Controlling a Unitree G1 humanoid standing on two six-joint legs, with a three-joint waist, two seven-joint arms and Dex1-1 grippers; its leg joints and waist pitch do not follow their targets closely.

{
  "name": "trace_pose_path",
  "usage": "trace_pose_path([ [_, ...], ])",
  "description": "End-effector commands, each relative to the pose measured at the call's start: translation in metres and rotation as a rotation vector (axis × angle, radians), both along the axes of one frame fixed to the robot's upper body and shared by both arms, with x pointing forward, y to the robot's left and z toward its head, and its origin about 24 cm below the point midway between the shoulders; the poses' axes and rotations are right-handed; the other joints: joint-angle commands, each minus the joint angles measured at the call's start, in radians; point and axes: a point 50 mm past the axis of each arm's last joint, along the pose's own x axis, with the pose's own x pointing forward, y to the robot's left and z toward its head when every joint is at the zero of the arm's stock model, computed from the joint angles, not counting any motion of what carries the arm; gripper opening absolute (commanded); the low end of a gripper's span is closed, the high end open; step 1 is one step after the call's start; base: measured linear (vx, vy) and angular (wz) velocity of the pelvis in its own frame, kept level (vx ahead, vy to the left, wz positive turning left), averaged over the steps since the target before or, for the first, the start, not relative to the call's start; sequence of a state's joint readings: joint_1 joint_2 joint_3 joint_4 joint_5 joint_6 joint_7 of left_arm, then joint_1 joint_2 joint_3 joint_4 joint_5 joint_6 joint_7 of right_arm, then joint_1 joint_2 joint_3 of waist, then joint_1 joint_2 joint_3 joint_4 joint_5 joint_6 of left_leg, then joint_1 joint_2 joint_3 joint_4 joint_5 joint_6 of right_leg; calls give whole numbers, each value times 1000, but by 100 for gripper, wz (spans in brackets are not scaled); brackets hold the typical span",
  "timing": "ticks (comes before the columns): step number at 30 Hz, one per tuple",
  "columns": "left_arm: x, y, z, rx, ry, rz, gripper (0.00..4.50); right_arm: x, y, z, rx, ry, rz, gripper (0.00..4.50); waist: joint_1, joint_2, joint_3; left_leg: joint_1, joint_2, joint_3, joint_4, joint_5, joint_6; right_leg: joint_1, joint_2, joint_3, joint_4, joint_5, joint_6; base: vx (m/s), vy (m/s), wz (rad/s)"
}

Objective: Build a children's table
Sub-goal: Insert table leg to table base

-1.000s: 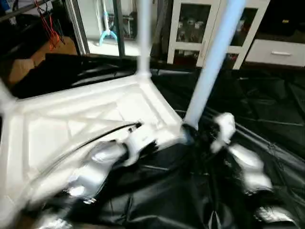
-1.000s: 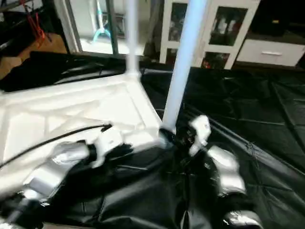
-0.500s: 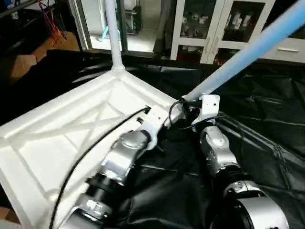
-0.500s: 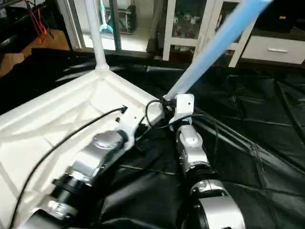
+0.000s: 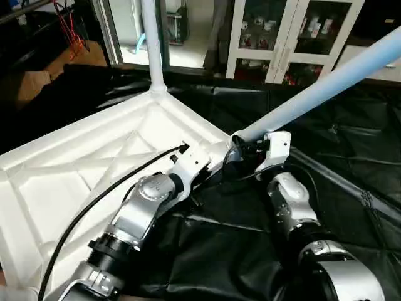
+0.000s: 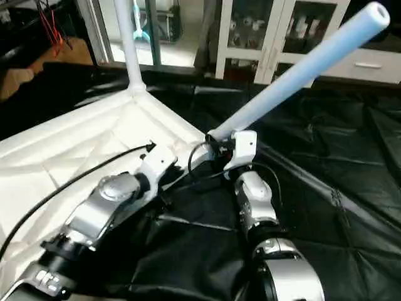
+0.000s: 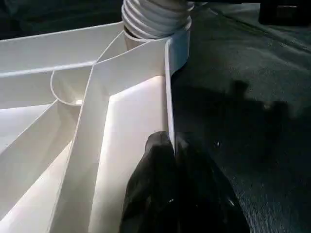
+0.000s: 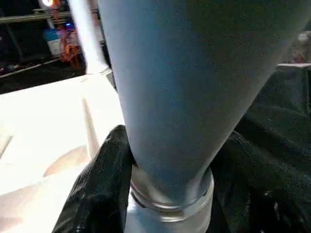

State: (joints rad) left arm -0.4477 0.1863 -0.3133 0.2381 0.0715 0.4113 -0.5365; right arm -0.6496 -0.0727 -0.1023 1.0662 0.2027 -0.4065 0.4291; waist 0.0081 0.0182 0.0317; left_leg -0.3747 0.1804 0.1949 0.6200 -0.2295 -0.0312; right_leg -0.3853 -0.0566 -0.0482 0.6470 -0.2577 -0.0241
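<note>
The white tabletop (image 5: 75, 169) lies upside down on a black sheet, its X-ribs facing up. One white leg (image 5: 152, 44) stands upright in the far corner socket. A second leg (image 6: 301, 66) leans steeply to the right, its ribbed end (image 7: 155, 19) at the near right corner socket. My right gripper (image 5: 245, 146) is shut on the base of this leg, with a black finger (image 8: 104, 170) on either side of it. My left gripper (image 5: 205, 177) is shut on the tabletop's rim (image 7: 168, 97), a short way from that socket.
The black sheet (image 5: 351, 144) covers the floor around the tabletop. White glass-door cabinets (image 5: 276, 37) stand at the back, and a cardboard box (image 5: 37, 81) is at the far left. A black cable (image 5: 125, 182) runs along my left forearm.
The camera has shifted. The leg in my right gripper has tipped from nearly upright to a steep lean to the right. My left gripper has stayed at the rim.
</note>
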Motion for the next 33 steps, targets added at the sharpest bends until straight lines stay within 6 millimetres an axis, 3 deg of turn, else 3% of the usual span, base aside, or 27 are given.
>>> trace_pose_path([
  [1, -2, -9, 18, -57, -80, -85, 0, -6, -5, -14, -36, 64, 16, 198, 6, -3, -63, 9, 60, -30, -47, 126, 204, 55, -90, 46, -44, 327, -314, 0, 0, 0],
  [2, -4, -9, 20, -56, -92, -122, 0, -4, -6, -4, 23, 17, 86, 198, 7, 2, -64, 9, 60, -30, -47, 126, 206, 54, -91, 46, -43, 329, -315, 0, 0, 0],
  [4, -7, -8, 20, -52, -95, -154, 0, -4, -7, 1, 42, -6, 160, 198, 7, -7, -66, 5, 60, -30, -46, 118, 217, 60, -91, 46, -42, 340, -316, 0, 0, 0],
  [8, -12, -5, 19, -43, -91, -206, 0, -6, -11, 4, 28, -3, 287, 198, 11, -6, -75, 1, 56, -31, -32, 227, 266, 55, -84, 42, -23, 491, -315, 0, 0, 0],
  [10, -20, 0, 18, -29, -88, -286, 0, -12, -26, 3, -25, 49, 432, 198, 14, -17, -74, -3, 54, -29, -31, 214, 275, 56, -83, 41, -23, 489, -311, 0, 0, 0],
  [11, -23, 3, 18, -24, -81, -311, 0, -15, -34, 1, -46, 88, 492, 198, 20, -22, -72, -5, 53, -29, -31, 187, 274, 58, -83, 40, -25, 459, -305, 0, 0, 0],
  [17, -35, 26, 17, -2, -52, -387, 0, -40, -80, -2, -96, 224, 720, 198, 47, -19, -65, 0, 62, -24, -31, 148, 247, 46, -79, 37, -30, 332, -296, 0, 0, 0],
  [21, -35, 36, 14, 26, -50, -376, 0, -52, -91, -6, -109, 270, 772, 198, 60, -19, -62, 3, 66, -21, -30, 122, 225, 38, -82, 39, -34, 255, -293, 0, 0, 0],
  [24, -34, 44, 16, 35, -52, -370, 0, -70, -100, -19, -151, 330, 803, 198, 71, -15, -61, 4, 67, -21, -32, 105, 202, 35, -82, 40, -38, 219, -282, 0, 0, 0],
  [27, -34, 45, 17, 30, -54, -377, 0, -77, -103, -28, -167, 366, 800, 198, 72, -16, -62, 6, 66, -20, -33, 101, 189, 34, -83, 40, -38, 216, -284, 0, 0, 0],
  [29, -34, 45, 18, 30, -55, -390, 0, -80, -104, -31, -187, 387, 815, 198, 73, -9, -64, 5, 65, -23, -32, 110, 183, 35, -83, 40, -35, 235, -286, 0, 0, 0],
  [33, -34, 47, 19, 41, -50, -412, 0, -92, -108, -37, -272, 469, 894, 198, 77, -14, -69, 4, 61, -22, -27, 145, 197, 40, -79, 38, -28, 332, -281, 0, 0, 0],
])
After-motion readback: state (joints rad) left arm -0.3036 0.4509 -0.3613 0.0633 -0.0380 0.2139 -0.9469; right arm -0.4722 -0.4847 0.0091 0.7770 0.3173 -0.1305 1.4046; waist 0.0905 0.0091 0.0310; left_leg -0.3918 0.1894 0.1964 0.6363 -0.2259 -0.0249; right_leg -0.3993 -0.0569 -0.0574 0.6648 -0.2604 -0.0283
